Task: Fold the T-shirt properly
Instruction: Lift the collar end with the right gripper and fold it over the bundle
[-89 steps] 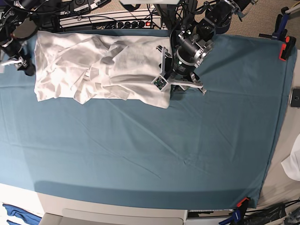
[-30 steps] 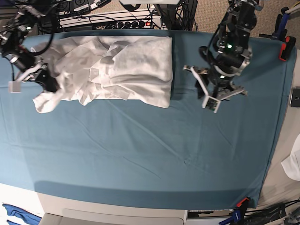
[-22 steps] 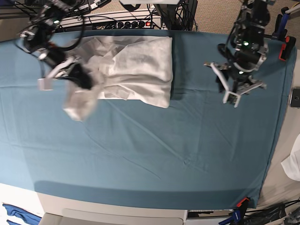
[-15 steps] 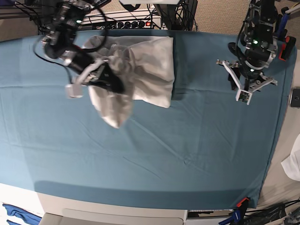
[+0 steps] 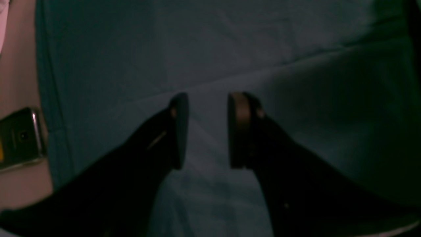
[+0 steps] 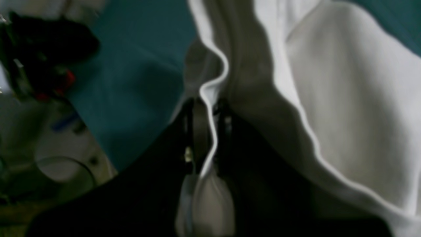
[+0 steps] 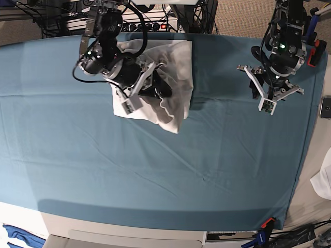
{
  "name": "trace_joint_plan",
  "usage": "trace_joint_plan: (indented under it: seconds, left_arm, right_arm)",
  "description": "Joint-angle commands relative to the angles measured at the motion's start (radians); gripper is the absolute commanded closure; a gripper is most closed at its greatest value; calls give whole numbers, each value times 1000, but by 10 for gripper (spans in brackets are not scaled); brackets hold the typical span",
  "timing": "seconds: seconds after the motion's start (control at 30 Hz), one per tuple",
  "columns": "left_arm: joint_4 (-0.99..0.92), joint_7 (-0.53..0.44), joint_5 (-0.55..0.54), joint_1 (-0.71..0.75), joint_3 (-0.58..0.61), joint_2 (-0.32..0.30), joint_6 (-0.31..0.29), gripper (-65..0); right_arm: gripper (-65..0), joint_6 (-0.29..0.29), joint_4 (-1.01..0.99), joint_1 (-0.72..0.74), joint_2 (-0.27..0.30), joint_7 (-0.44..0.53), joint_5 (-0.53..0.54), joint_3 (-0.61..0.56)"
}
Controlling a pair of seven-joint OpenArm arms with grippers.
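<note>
Right wrist view shows the right gripper point(image 6: 205, 131) pinched tight on a hem of the one T-shirt point(image 6: 345, 98), a close look the base view lacks. Left wrist view shows the left gripper point(image 5: 207, 131) with its two fingers point(image 5: 179, 128) apart, holding nothing above the teal tablecloth point(image 5: 230, 42). Base view alone shows both arms at once, with the T-shirt point(image 7: 173, 77) bunched near the cloth's far edge and the left gripper point(image 7: 271, 95) well apart from it.

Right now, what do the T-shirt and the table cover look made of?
T-shirt: soft matte white knit, probably cotton; it drapes in limp folds, with a stitched hem edge showing in the right wrist view. Table cover: thin matte teal woven cloth; long shallow creases, no sheen.
</note>
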Motion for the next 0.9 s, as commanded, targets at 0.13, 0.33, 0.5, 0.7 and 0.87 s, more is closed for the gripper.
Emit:
trace_joint_plan:
  seconds: [0.13, 0.33, 0.5, 0.7, 0.87]
  left_arm:
    - [20, -26, -9, -7, -6, -9, 0, -211]
    - [20, -26, -9, -7, -6, -8, 0, -211]
    - [20, -26, -9, -7, -6, -9, -1, -211]
    - [20, -34, -9, -10, -6, -9, -2, -211]
    - [20, -32, -17, -9, -6, -9, -20, -211]
  right_arm:
    - [-273, 5, 18, 8, -4, 30, 45, -29]
    - [-273, 5, 45, 12, -2, -7, 260, -29]
    - [-273, 5, 146, 11, -2, -31, 340, -29]
    - [-272, 5, 271, 11, -2, -54, 317, -10]
    - [-164, 5, 354, 11, 11, -3, 211, 180]
